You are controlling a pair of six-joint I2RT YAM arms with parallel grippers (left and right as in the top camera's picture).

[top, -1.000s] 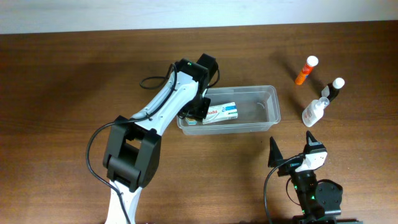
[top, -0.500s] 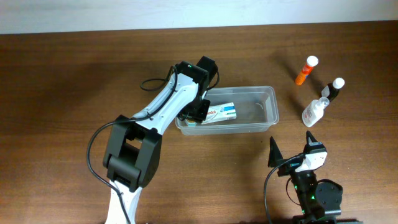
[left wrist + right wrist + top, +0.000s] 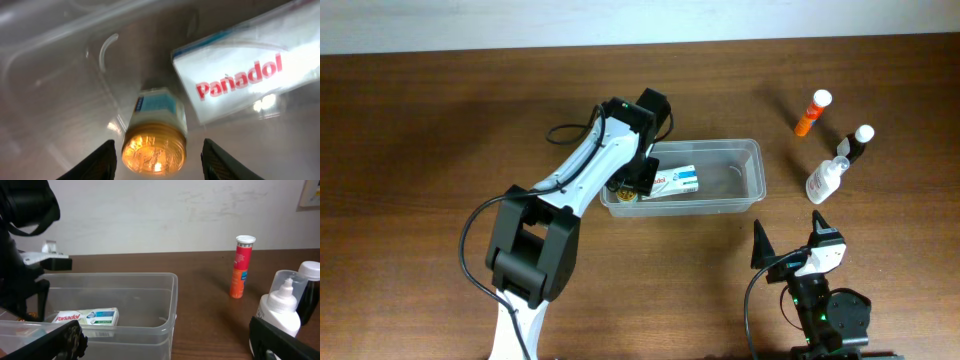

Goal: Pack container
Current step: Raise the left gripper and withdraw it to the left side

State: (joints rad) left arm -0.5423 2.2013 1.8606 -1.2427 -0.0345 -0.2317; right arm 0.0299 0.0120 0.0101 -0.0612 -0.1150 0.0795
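- Two items are seen inside the container [image 3: 732, 178], which lies in the middle of the overhead frame with its long axis running left to right: a Panadol box [image 3: 675, 182] and a small jar [image 3: 156, 112] with an amber lid.
- The left claw [image 3: 157, 155] is held spread at the container's left end. The jar lies between its fingers with a gap on each side, lid turned towards the wrist camera, so nothing is pinched.
- The box is placed just up and right of the jar in the left wrist view; whether the two touch cannot be told.
- The right claw [image 3: 788, 240] is also spread wide and empty, parked at the lower right of the overhead frame.
- Three things are left outside, at the upper right: an orange tube [image 3: 810, 115], a dark bottle [image 3: 858, 145] and a white bottle with a clear cap. They stand well apart from the container's right end, and the right arm is judged the nearer one for fetching them.
- Against a second ago, the amber lid is now exposed in the container's lower-left corner in the overhead view, where it was covered by the claw. The container's right end is also shifted slightly leftward.
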